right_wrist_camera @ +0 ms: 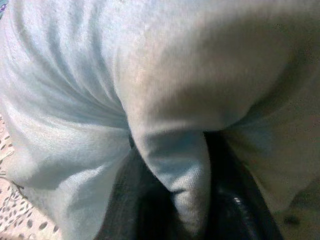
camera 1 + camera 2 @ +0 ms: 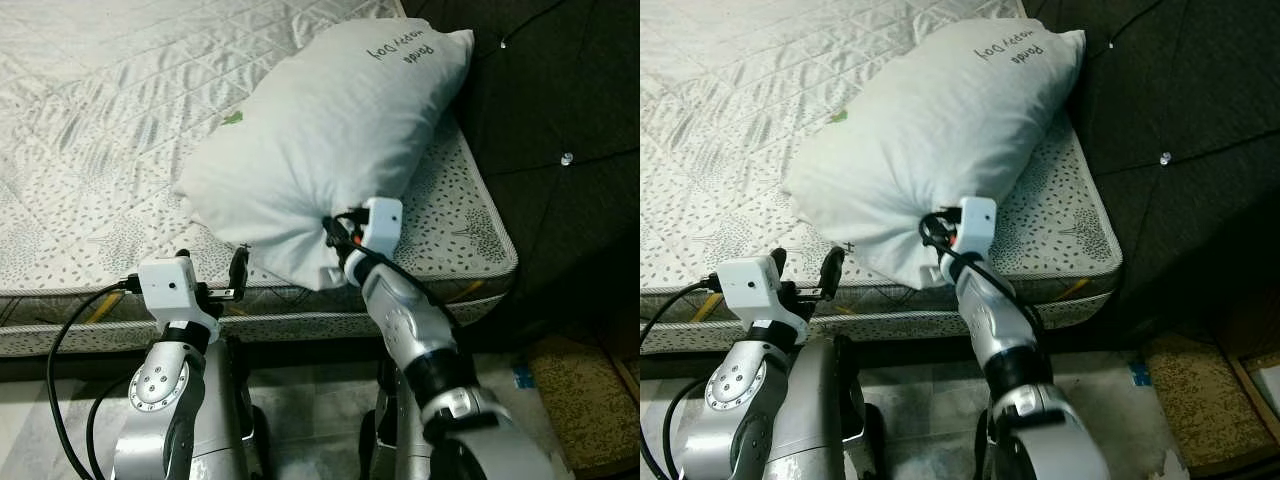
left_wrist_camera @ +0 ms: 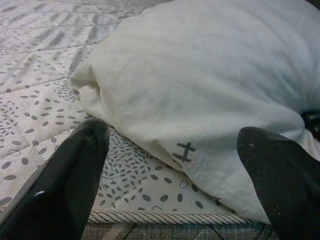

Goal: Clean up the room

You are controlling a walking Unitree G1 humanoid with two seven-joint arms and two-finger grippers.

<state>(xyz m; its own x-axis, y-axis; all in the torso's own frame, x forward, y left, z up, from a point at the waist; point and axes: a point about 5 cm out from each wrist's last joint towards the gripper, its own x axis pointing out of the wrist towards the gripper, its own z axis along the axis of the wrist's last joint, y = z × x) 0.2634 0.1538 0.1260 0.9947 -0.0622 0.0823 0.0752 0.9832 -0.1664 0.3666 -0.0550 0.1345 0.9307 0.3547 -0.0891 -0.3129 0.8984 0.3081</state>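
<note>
A large white pillow (image 2: pixel 330 140) with dark lettering lies slantwise on the patterned mattress (image 2: pixel 90 130), its far end up against the headboard. My right gripper (image 2: pixel 335 235) is shut on the pillow's near corner at the bed's front edge; in the right wrist view a fold of pillow cloth (image 1: pixel 175 165) is pinched between the black fingers. My left gripper (image 2: pixel 805 270) stands open just off the mattress edge, left of that corner, touching nothing. Between its fingers, the left wrist view looks onto the pillow (image 3: pixel 210 90).
A dark tufted headboard (image 2: pixel 560 100) rises along the right of the bed. The mattress's corded edge (image 3: pixel 165 217) runs right in front of the left gripper. A brown mat (image 2: pixel 585 400) lies on the floor at the lower right.
</note>
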